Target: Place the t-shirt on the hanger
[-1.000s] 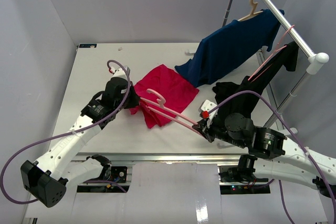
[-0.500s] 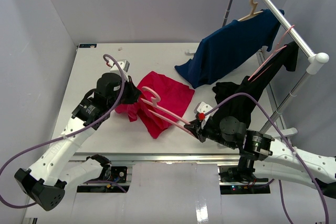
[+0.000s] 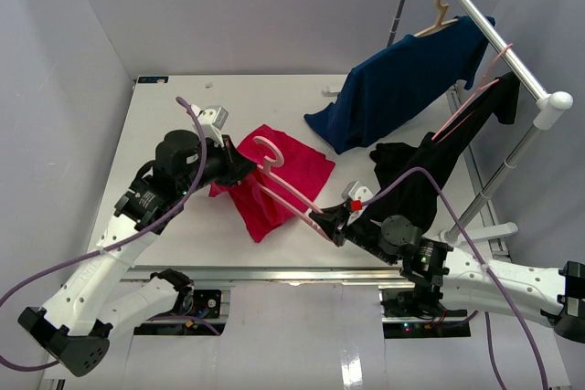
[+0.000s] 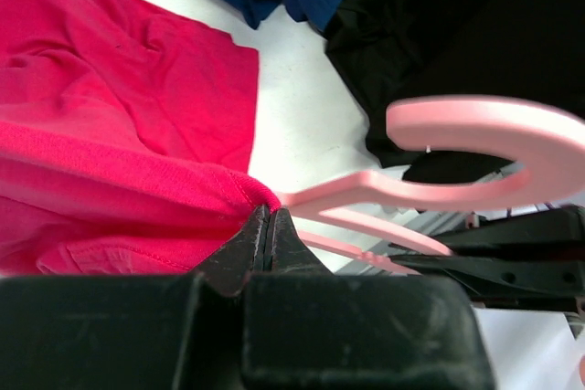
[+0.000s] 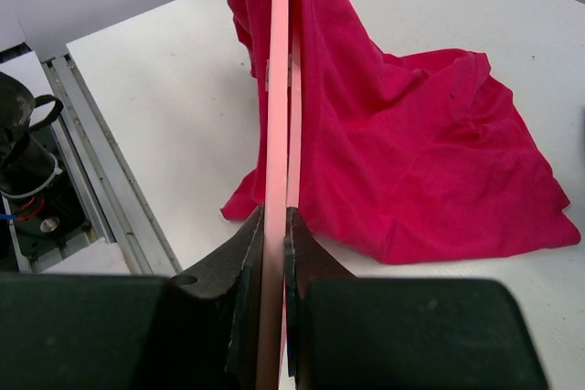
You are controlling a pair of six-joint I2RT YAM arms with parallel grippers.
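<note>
The crimson t-shirt lies crumpled on the white table, with one part lifted over the pale-pink hanger. The hanger's hook sticks up out of the cloth, and one arm slants down to the right. My left gripper is shut on a hem of the t-shirt beside the hanger's neck; in the left wrist view the closed fingertips pinch the red edge. My right gripper is shut on the hanger's arm, which runs straight up between the fingers with the t-shirt draped beside it.
A navy blue shirt on a beige hanger and a black garment on another pink hanger hang from a white rail at the right. The black cloth reaches down close to my right arm. The table's front edge is near.
</note>
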